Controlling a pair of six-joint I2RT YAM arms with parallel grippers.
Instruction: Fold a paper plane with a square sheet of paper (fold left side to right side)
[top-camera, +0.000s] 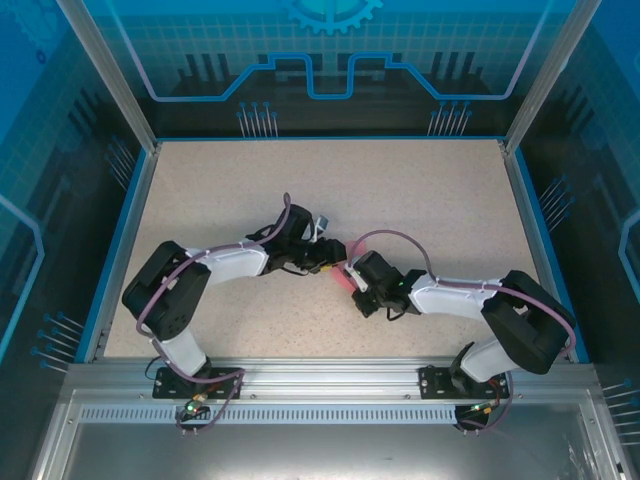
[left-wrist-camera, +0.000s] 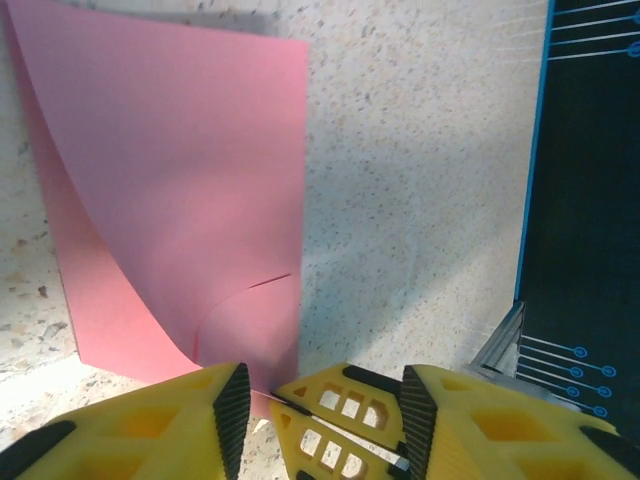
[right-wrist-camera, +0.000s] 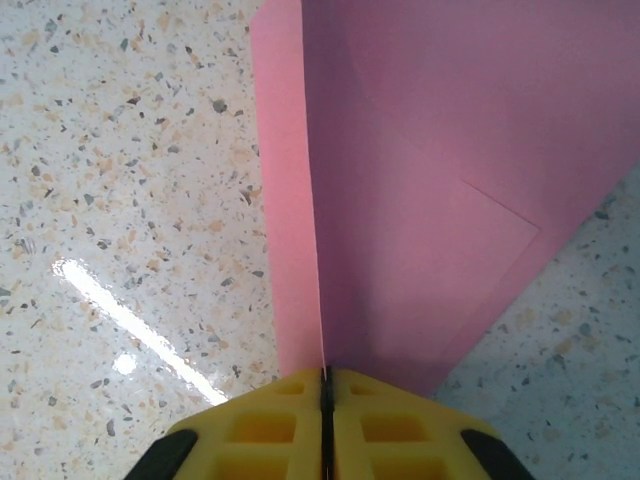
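Note:
The square sheet of paper (left-wrist-camera: 180, 180) is pink-red and lies partly lifted on the speckled table, one side curling up over the rest. My right gripper (right-wrist-camera: 325, 378) is shut on the sheet's (right-wrist-camera: 430, 180) near edge, and the paper rises from its tips as an upright flap. In the left wrist view the right gripper's yellow tips (left-wrist-camera: 282, 400) sit between my left gripper's (left-wrist-camera: 325, 405) fingers. Those fingers stand apart, open, on either side of the pinched corner. From above, both grippers meet at mid-table over the sheet (top-camera: 344, 277).
The speckled beige table (top-camera: 420, 200) is bounded by a blue rim (top-camera: 524, 200) and the cage's posts. An aluminium rail (top-camera: 330, 375) at the near edge carries both arm bases. A dark wall panel with blue-and-white circuit lines stands beyond the table's edge.

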